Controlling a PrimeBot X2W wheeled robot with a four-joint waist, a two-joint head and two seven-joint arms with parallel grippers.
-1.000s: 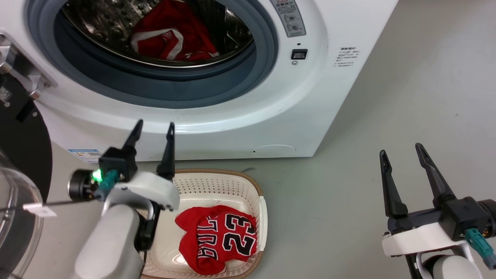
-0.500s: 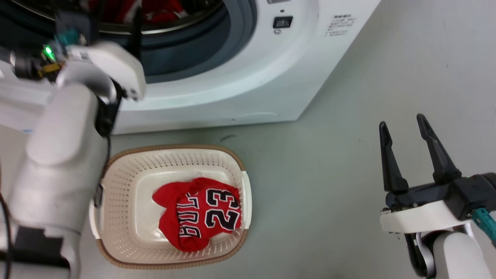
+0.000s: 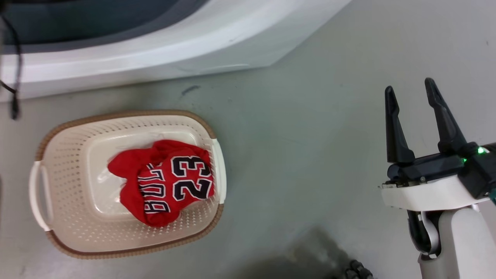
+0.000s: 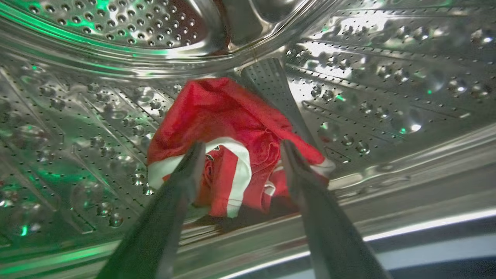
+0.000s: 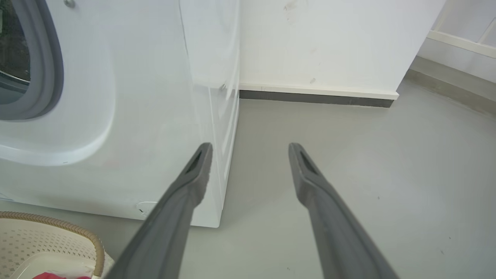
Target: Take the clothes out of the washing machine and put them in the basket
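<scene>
Jersey in the drum, another in the basket

Inside the washing machine (image 3: 155,58), the left tool (image 4: 243,145) reaches into the perforated steel drum (image 4: 387,97) with its two dark fingers spread wide, holding nothing. A crumpled red jersey (image 4: 228,112) with white trim lies on the drum's bottom just beyond the fingertips, framed between them. Whether they touch the cloth I cannot tell. Out on the grey floor (image 3: 302,135), the cream basket (image 3: 116,114) sits just in front of the machine. A second jersey (image 3: 170,182), red with a black "23", lies bunched towards the basket's right side. The right tool (image 3: 410,85) hovers above the floor, well off to the right of the basket. Its fingers are parted and empty, pointing past the machine's corner towards a white wall (image 5: 329,46).
</scene>
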